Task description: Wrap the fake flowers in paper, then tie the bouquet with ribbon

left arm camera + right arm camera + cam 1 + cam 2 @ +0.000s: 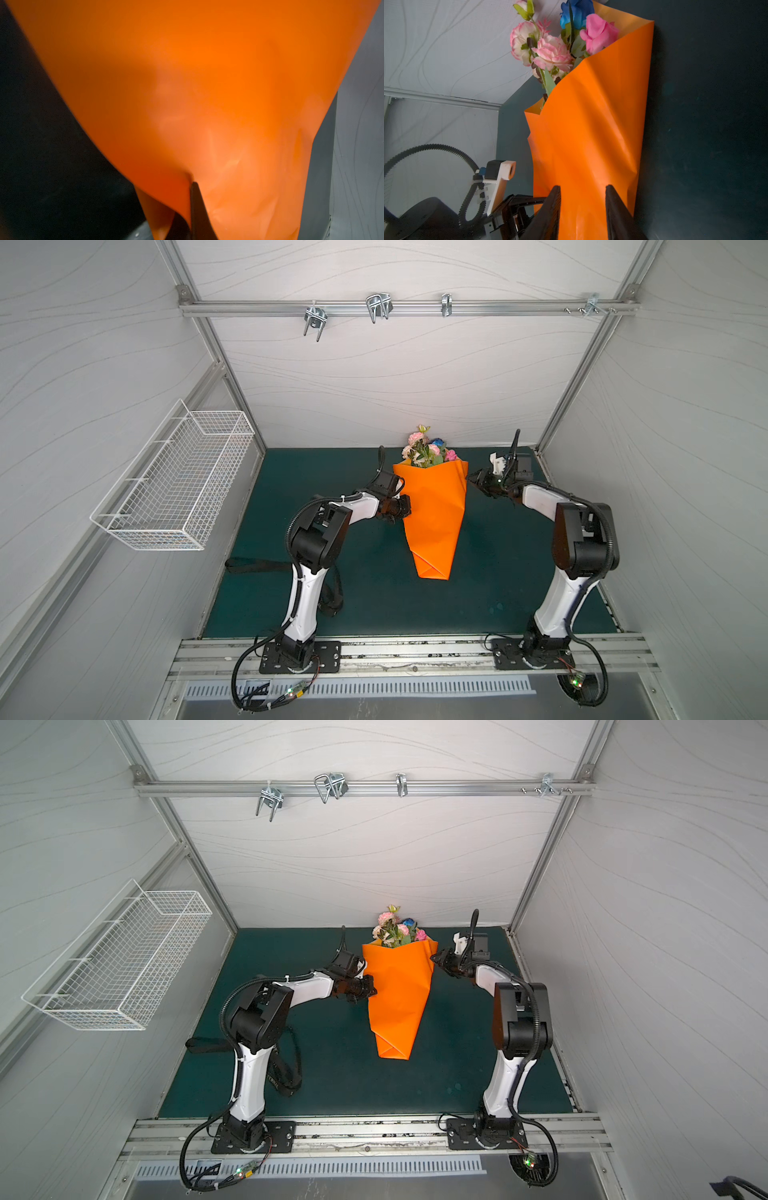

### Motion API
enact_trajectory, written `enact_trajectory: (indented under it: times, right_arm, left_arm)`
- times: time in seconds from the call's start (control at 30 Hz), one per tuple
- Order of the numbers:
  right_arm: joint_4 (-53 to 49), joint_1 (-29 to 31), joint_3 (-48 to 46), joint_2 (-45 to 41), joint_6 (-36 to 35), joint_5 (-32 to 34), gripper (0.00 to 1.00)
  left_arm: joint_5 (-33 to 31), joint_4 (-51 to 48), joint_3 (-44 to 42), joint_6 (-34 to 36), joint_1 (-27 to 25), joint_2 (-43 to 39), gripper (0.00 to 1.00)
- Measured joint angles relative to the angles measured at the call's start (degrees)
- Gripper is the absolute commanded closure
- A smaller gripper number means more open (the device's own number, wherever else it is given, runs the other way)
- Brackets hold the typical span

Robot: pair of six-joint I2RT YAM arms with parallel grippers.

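The bouquet of fake flowers (428, 450) (397, 925) (550, 52) lies on the green mat, its pink, cream and blue blooms poking out of an orange paper cone (434, 514) (399, 994) (591, 135). My left gripper (405, 506) (370, 988) (192, 185) is shut on the cone's left edge. Orange paper (207, 83) fills the left wrist view, and one dark finger (197, 207) presses on it. My right gripper (471, 480) (436, 959) (583, 189) is at the cone's upper right edge, its jaws apart, with paper showing in the gap.
A black ribbon (253, 564) (286, 1077) lies loose on the mat (498, 593) around the left arm's base. A white wire basket (174, 485) hangs on the left wall. Metal hooks (378, 306) sit on the back rail. The back wall is close behind the blooms.
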Motion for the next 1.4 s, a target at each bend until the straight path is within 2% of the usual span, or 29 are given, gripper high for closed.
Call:
enact_trajectory:
  times: [0.2, 0.37, 0.63, 0.83, 1.4]
  right_arm:
    - [1.4, 3.9, -1.2, 0.8, 1.1, -1.5, 0.67]
    - [1.7, 5.7, 1.0, 5.6, 1.9, -2.2, 0.7]
    - [1.2, 1.2, 6.5, 15.0, 3.0, -1.9, 0.71]
    - [0.1, -0.3, 11.0, 18.8, 3.1, -1.1, 0.7]
    - [-9.6, -4.2, 32.6, 28.9, 2.7, 2.6, 0.7]
  left_arm:
    - [0.2, 0.0, 0.0, 0.0, 0.0, 0.0, 1.0]
    - [0.2, 0.0, 0.0, 0.0, 0.0, 0.0, 1.0]
    - [0.2, -0.2, 0.0, 0.0, 0.0, 0.0, 1.0]
    - [0.2, -0.4, 0.0, 0.0, 0.0, 0.0, 1.0]
    - [0.2, -1.2, 0.0, 0.0, 0.0, 0.0, 0.99]
